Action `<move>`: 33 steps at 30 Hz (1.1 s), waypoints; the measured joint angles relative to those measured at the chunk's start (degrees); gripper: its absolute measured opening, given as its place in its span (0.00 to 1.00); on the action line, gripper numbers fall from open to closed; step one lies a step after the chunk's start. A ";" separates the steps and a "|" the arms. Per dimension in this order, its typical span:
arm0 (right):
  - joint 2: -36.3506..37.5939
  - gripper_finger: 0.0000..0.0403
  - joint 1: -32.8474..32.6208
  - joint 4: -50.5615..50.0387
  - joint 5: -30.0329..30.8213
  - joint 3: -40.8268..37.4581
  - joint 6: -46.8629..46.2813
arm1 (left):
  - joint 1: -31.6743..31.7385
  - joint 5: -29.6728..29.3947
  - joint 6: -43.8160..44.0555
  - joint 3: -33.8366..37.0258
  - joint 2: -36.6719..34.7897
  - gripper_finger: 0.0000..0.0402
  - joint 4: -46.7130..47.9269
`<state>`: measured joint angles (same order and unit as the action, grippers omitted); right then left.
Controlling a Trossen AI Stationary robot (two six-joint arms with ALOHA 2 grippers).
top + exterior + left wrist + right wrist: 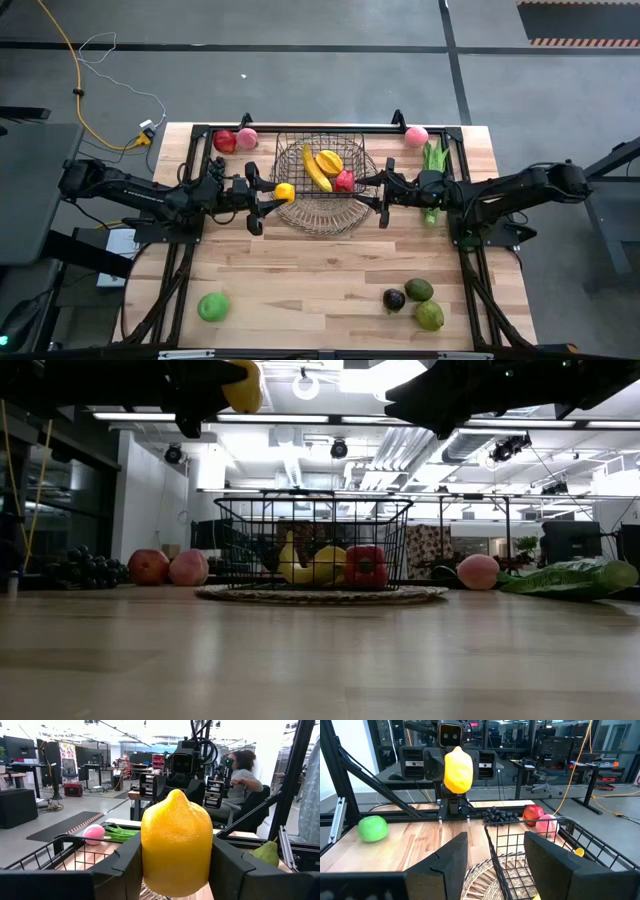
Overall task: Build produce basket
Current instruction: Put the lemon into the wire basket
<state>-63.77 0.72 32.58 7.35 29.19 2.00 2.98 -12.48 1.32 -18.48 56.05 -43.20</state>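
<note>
Left wrist view: left gripper clamps a dimpled lemon (right gripper's 2 fingers apart).

The wooden table is evenly lit from above in the high view, and only faint shadows are cast beneath the arms; in the low view the arms are reduced to dark silhouettes against glaring ceiling lights, and the near tabletop is blurred; a bright room is seen behind the sharply rendered lemon in the left wrist view; dark fingers are softly defocused in the right wrist view.
</note>
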 joint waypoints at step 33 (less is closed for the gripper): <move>-0.04 0.46 0.03 -0.66 2.88 0.00 0.44 | 10.39 -29.02 10.58 -11.17 25.07 0.40 9.61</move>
<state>-63.81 0.75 31.92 10.23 29.19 2.44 13.38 -41.50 11.90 -29.65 81.12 -33.60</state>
